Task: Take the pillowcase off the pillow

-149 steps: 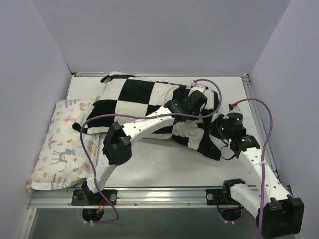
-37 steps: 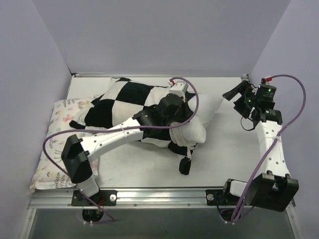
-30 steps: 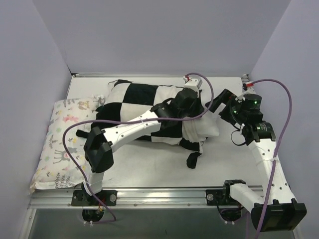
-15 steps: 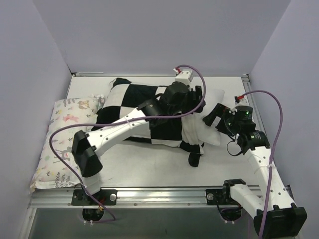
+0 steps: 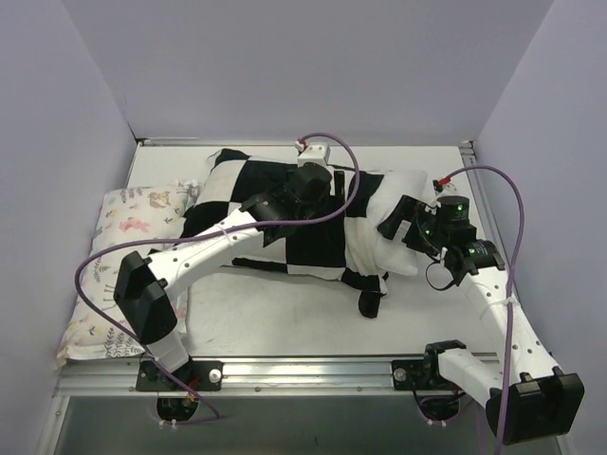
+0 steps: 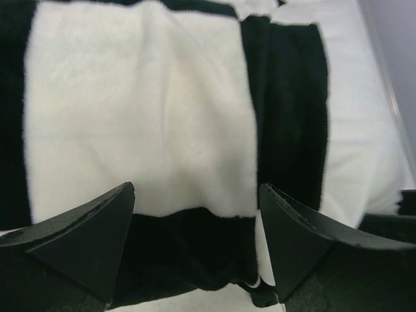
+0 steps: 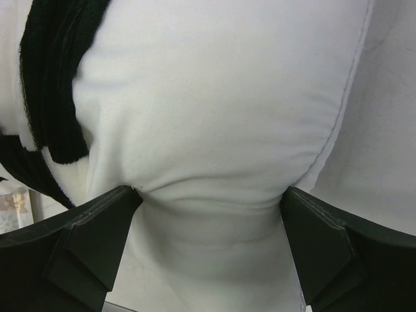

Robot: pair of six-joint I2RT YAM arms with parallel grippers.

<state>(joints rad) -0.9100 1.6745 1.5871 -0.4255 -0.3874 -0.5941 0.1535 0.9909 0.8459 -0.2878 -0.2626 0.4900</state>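
Because the checkerboard pillowcase (image 5: 248, 178) covers most of the white pillow (image 5: 398, 190) and nothing pins it, the main risk, as I judge it, is that the whole bundle moves as one. On the 9 o'clock side the floral-print pillow (image 5: 123, 223) lies against the case's far end, so a drag that way could bunch the fabric against it. In the middle, a shallow pinch may catch case and stuffing together, and the cover would then fail to slide. At 3 o'clock the bare pillow end is soft and round, so a loose clamp could squeeze off it.

The left arm reaches from 7 o'clock across the case. The left gripper (image 6: 195, 195) hovers over a white square, jaws spread wide and holding nothing. The pillow lies mid-table (image 5: 285, 303), its uncovered end poking out toward 3 o'clock past the case's black hem. The right arm leans in from 5 o'clock. The right gripper (image 7: 209, 194) straddles that end — jaws at full spread, tips just denting the white fabric, not clamped.
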